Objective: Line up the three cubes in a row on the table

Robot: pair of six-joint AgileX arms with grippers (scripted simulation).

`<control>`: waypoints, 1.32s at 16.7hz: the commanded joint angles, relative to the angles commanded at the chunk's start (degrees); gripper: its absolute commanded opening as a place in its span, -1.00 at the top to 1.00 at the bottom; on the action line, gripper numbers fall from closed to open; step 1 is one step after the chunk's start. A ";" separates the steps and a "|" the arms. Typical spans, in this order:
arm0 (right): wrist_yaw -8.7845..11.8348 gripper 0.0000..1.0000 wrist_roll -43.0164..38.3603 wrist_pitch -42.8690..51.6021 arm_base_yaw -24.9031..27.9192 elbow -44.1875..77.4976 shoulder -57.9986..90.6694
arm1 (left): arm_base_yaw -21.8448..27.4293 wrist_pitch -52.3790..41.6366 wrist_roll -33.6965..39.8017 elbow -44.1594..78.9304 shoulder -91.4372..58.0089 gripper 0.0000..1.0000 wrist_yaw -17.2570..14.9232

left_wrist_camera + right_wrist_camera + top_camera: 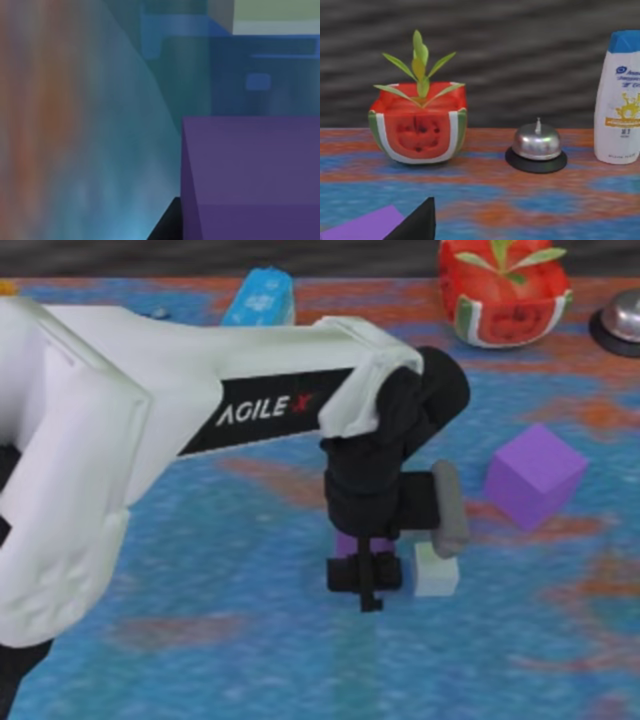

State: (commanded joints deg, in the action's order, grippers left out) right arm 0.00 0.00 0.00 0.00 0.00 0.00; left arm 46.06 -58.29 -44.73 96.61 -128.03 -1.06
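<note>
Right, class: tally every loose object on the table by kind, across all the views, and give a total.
Purple cubes: 2, large and smaller
Grey-white cube: 1
Blue-and-white carton: 1
Watermelon planter: 1
Service bell: 1
Shampoo bottle: 1
Total: 7

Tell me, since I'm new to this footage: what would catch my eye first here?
The big white left arm sweeps across the table from the top view's left, its gripper down at the smaller purple cube beside the pale grey-white cube. To the right sits the large purple cube, and at the far edge a bright watermelon-shaped planter.
</note>
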 joint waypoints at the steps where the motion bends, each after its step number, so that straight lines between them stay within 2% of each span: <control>1: 0.00 -1.00 0.00 0.00 0.00 0.00 0.00 | 0.00 0.00 0.00 0.00 0.00 -0.06 0.00; 7: 0.00 -1.00 0.00 0.00 0.00 0.00 0.00 | 0.00 0.00 0.00 0.00 0.00 -0.96 0.00; 17: 0.00 -1.00 0.00 0.00 0.00 0.00 0.00 | -0.15 -0.21 -0.02 0.20 0.08 -1.00 0.00; 22: 0.00 -1.00 0.00 0.00 0.00 0.00 0.00 | -0.69 -8.01 -0.15 6.41 1.75 -1.00 -0.06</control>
State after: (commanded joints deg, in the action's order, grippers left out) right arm 0.00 0.00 0.00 0.00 0.00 0.00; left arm 45.38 -66.30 -44.88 103.02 -126.29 -1.12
